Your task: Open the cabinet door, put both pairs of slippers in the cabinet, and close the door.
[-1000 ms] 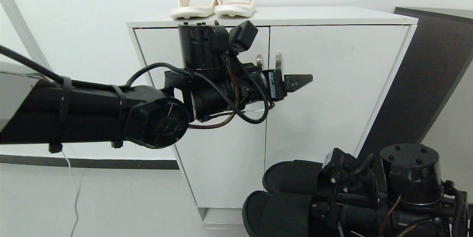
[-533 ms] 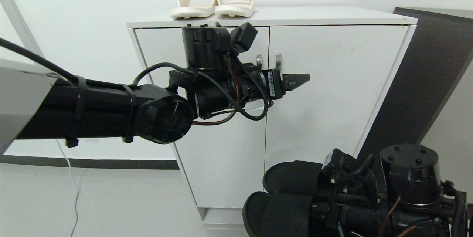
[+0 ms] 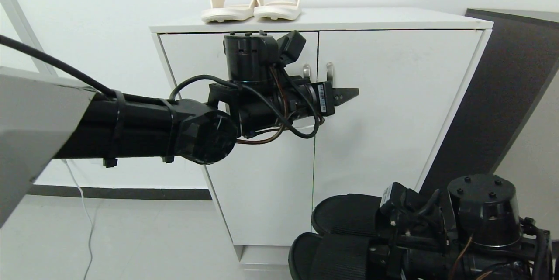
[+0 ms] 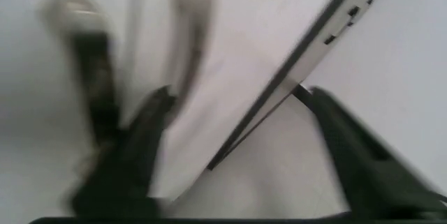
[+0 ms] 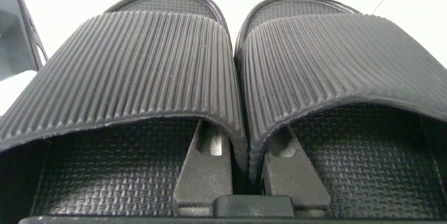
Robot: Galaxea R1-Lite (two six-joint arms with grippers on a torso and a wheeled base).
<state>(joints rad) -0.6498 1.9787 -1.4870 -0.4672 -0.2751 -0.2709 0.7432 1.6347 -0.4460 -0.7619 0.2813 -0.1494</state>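
Note:
The white cabinet (image 3: 393,96) has both doors shut, and its two metal handles (image 3: 329,69) sit side by side at the centre seam. A cream pair of slippers (image 3: 251,2) rests on its top. My left gripper (image 3: 351,93) hovers in front of the right door, just below and right of the handles, turned sideways. In the left wrist view this gripper (image 4: 244,154) is open, with the handles (image 4: 188,21) blurred beyond its fingers. At the lower right, my right gripper (image 5: 244,178) is shut on the black pair of slippers (image 3: 340,227), pinching their inner walls (image 5: 241,77) together.
A dark panel (image 3: 502,96) leans against the cabinet's right side. A white wall is behind, with a dark baseboard strip (image 3: 109,193) and a thin cable (image 3: 89,232) hanging at the left. The floor left of the cabinet is bare.
My left arm has pushed farther forward toward the cabinet, and its gripper tip has drifted slightly left, closer to the handles. The right arm with the black slippers has sunk a little.

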